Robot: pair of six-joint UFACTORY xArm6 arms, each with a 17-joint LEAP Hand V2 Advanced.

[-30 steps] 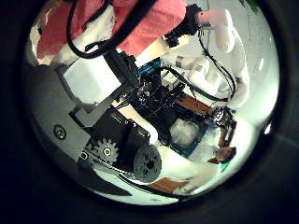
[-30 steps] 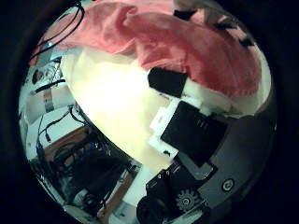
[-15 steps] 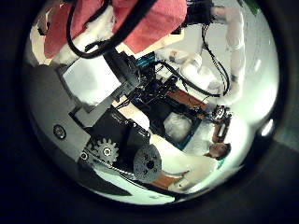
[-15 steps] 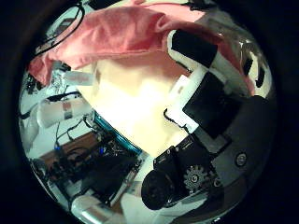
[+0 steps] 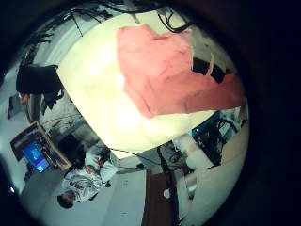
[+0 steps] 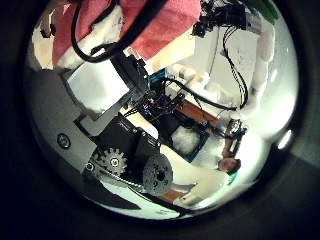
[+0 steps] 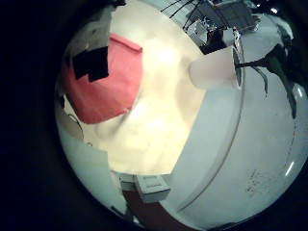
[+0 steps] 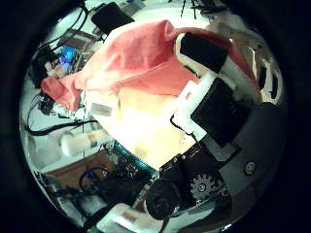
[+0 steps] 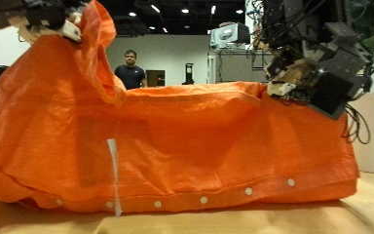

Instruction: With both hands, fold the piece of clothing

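An orange garment (image 9: 200, 136) hangs spread out between my two hands, and its lower hem with white snaps rests on the wooden table (image 9: 239, 222). My left hand (image 9: 31, 14) pinches one top corner. My right hand (image 9: 319, 70) pinches the other top corner, a little lower. A white strip hangs down the front of the cloth. In the right thumb side palm view the garment (image 8: 126, 58) runs under curled fingers (image 8: 209, 53). The left thumb side palm view shows the cloth (image 6: 160, 25) held against that hand's fingers. The garment (image 5: 160, 66) also drapes towards the table below the left palm.
A white round container (image 7: 214, 69) stands on the table near its edge (image 7: 164, 106) on the right hand's side. Racks of equipment stand behind the arms.
The right palm's view has swung, so its camera has moved, and more of the cloth now hangs away from the table. The cloth stays under its fingers. The left palm's view has barely shifted.
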